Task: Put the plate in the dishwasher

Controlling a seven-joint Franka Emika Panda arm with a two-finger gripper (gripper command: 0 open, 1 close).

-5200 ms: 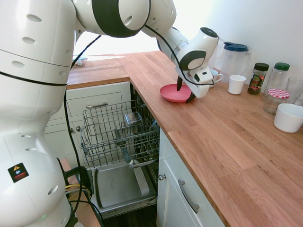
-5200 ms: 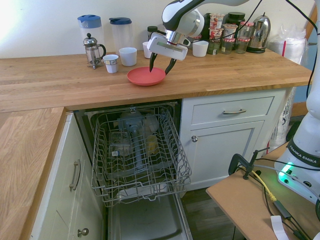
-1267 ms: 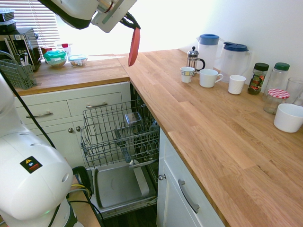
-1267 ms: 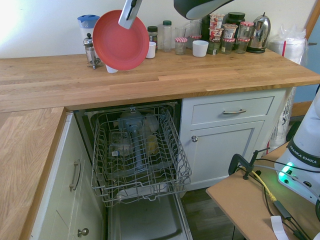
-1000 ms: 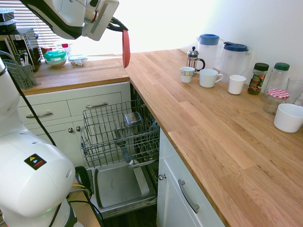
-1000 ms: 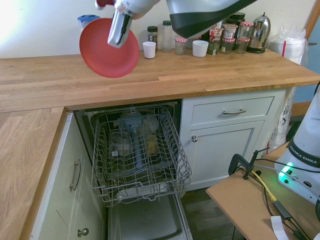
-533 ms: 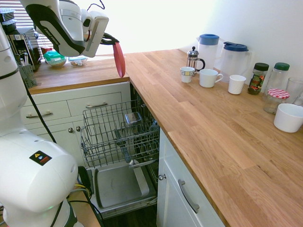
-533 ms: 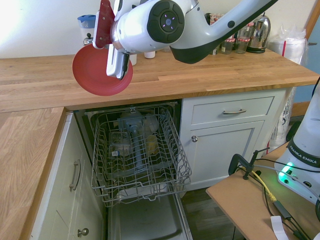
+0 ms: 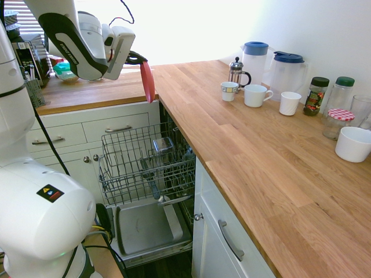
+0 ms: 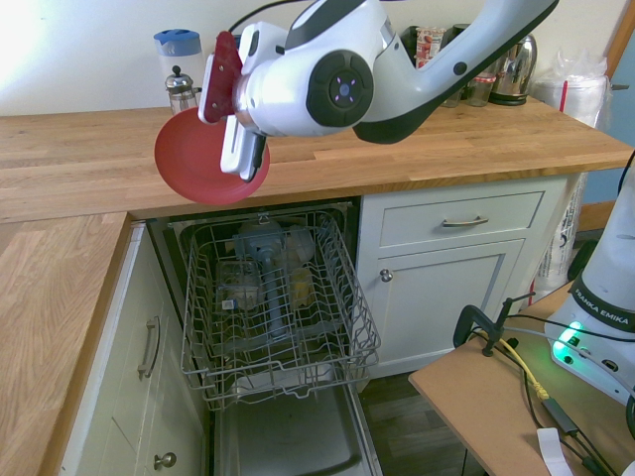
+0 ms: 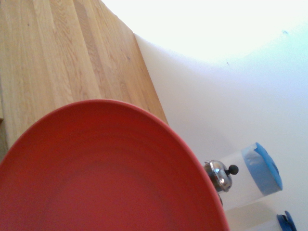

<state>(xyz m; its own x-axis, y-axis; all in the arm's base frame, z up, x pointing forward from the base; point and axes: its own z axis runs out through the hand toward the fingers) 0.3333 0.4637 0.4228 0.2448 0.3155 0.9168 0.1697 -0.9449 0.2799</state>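
claw: mine [image 9: 142, 59] is pinched shut on the rim of the plate, no gap beyond the thin plastic between the fingers.
plate: coral-red [image 9: 148, 86], hanging from my grip in the air, close to upright, up by the inside corner of the counter [image 9: 203, 113] and higher than the rack.
feel: looks like light, stiff plastic, so i doubt it'd crack, but it's smooth and could pivot or slide if i bump it.
where to hold: upper rim is right imo, leaves the lower edge free to go in first. wouldn't grab the flat middle.
rack: grey wire one [image 9: 142, 165], pulled out of the dishwasher [image 10: 263, 213], some bits already in it.
next: i'd say swing over the rack, come down slow between the wires, keep clear of the counter edge, then let go.
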